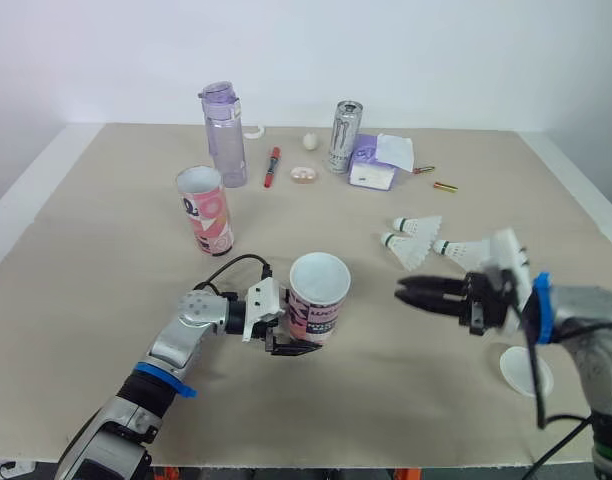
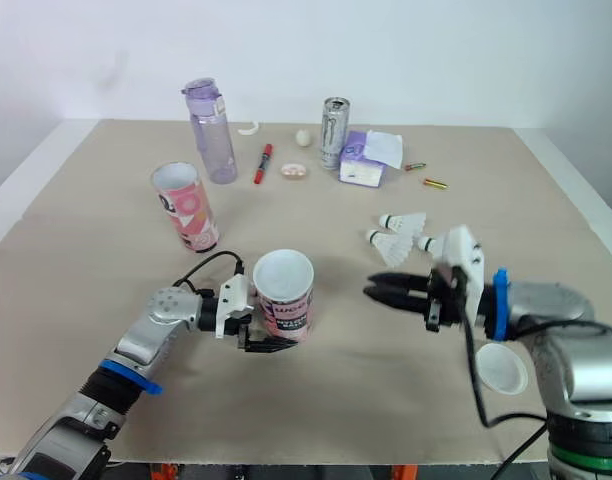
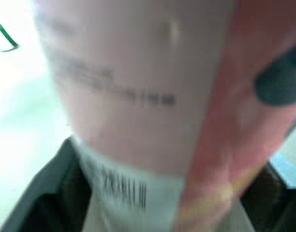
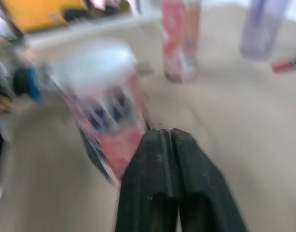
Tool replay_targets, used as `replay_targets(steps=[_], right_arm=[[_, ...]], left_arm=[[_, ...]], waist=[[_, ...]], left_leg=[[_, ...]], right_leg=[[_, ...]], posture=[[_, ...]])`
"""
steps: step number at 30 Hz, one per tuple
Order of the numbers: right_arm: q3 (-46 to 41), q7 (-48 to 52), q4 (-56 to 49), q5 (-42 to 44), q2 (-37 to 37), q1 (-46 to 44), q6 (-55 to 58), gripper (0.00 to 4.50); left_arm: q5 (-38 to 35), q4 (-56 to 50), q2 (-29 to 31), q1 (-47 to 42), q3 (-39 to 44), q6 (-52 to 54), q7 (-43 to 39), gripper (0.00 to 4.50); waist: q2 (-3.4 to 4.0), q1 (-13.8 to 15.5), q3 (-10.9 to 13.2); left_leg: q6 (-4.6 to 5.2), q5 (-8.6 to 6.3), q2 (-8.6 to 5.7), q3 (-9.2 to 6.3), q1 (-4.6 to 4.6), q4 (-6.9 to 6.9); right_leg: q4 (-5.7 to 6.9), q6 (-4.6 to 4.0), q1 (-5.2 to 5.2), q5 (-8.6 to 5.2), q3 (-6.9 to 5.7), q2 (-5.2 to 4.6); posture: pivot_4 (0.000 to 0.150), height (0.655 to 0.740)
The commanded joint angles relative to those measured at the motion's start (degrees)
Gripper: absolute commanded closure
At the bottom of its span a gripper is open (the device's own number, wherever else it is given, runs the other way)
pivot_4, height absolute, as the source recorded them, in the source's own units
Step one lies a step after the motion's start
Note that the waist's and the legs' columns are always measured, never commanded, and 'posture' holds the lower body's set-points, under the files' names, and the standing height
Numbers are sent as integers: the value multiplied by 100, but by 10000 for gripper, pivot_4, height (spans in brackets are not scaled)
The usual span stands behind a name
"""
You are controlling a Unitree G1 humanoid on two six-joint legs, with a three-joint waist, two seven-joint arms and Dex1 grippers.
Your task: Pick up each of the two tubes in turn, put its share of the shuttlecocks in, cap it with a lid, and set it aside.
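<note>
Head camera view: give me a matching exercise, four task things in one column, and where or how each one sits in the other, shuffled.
Things:
1. near tube
2. far tube
3. shuttlecocks
4. white lid

Places or states:
A. standing upright beside the purple bottle
B. lying on the table just beyond the shut, empty right claw
C. flat on the table near its front edge
D. upright, between the fingers of the left claw

Pairs: 1-D, 2-A, 3-B, 4-C
</note>
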Motion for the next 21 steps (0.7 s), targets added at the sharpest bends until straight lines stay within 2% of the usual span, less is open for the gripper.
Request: replay_targets(steps=[1, 3, 4, 21], right_arm=[[446, 34, 61, -173, 295, 171, -937, 13197], [624, 26, 162, -222, 404, 164, -1164, 4169], [729, 17, 222, -258, 452, 169, -1265, 1816], [2041, -204, 1068, -933, 1139, -228, -2718, 1816]], left_arm=[[-64, -70, 167, 20, 97, -121, -241, 0], [-110, -152, 239, 15, 144, -107, -320, 0], [-139, -208, 298, 21, 180, -99, -366, 0], [-996, -1659, 1164, 781, 927, 559, -646, 0]], waist=[[-3, 5, 2], [-8, -1, 5], [-8, -1, 5], [-10, 22, 15]], left_leg=[[0, 0, 3, -1, 0, 0], [0, 0, 8, -4, -1, -1], [-1, 0, 12, -4, 0, -1], [-2, -1, 26, -3, 0, 2]], right_leg=[[0, 0, 0, 0, 0, 3], [0, -3, 1, -2, 0, 12], [0, -4, 0, -2, 1, 16], [8, -7, 1, -2, 7, 34]], posture=[[1500, 7400], [1500, 7400], [1500, 7400], [1500, 7400]])
